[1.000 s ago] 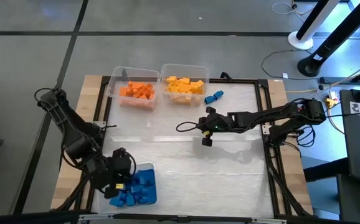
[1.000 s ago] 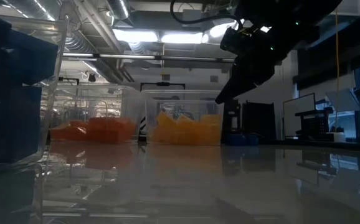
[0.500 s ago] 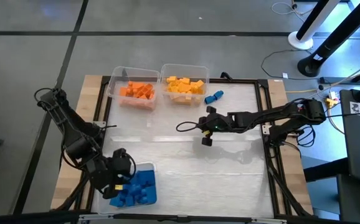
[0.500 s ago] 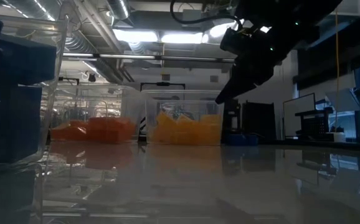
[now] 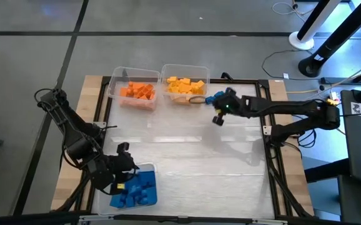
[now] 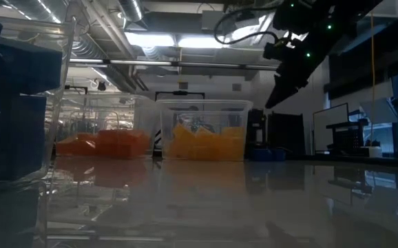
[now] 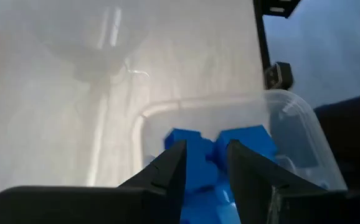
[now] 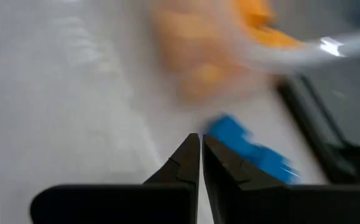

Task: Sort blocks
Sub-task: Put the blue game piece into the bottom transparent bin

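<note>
Orange blocks [image 5: 137, 91] fill one clear bin and yellow blocks [image 5: 185, 85] the bin beside it, both at the table's far edge. Blue blocks [image 5: 133, 189] lie in a third bin [image 5: 150, 169] at the near left. A small blue block cluster [image 5: 212, 97] lies on the table right of the yellow bin; the right wrist view shows it as a blurred blue block cluster [image 8: 245, 146]. My right gripper [image 5: 220, 102] hangs shut above the table just short of it. My left gripper [image 7: 206, 152] hovers open over the blue bin, nothing between its fingers.
A black frame [image 5: 265, 125] borders the white table top. The wide middle of the table [image 5: 187, 162] lies between the far bins and the near-left bin. Cables and stand bases [image 5: 311, 62] lie on the floor beyond the far right corner.
My right gripper has swung toward the table's far right, from the middle of the table to the blue cluster beside the yellow bin, rising a little and staying shut. My left gripper has turned somewhat in place over the blue bin.
</note>
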`<action>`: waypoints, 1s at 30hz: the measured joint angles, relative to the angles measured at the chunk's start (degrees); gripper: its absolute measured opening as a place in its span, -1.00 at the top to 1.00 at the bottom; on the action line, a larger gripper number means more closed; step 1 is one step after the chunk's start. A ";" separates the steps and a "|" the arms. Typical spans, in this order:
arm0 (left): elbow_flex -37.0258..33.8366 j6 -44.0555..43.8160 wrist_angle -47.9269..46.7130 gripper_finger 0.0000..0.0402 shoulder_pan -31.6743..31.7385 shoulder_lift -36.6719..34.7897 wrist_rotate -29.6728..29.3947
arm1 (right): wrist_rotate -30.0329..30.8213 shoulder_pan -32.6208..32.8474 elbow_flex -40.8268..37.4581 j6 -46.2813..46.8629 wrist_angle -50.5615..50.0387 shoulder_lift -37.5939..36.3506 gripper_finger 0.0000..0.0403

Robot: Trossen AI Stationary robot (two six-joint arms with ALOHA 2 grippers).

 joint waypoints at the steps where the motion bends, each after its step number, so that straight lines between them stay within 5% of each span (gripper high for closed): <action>1: 0.00 0.56 -0.04 0.49 0.00 0.00 -0.96 | 2.49 -1.06 0.00 0.00 -0.51 -0.14 0.89; 4: 0.00 2.48 -0.11 0.49 0.00 0.00 -4.11 | 5.81 -4.54 0.00 -0.04 0.37 0.52 0.89; 9: 0.00 6.30 -0.05 0.49 0.23 0.00 -9.07 | -0.23 -11.65 0.00 -0.07 1.79 4.58 0.89; 21: 0.00 7.24 -0.26 0.49 1.57 0.00 -9.28 | -5.10 -24.93 0.00 -2.00 10.85 12.25 0.89; 30: 0.00 7.27 -0.33 0.49 1.57 0.00 -9.28 | -9.44 -27.21 0.00 -2.97 13.77 18.96 0.89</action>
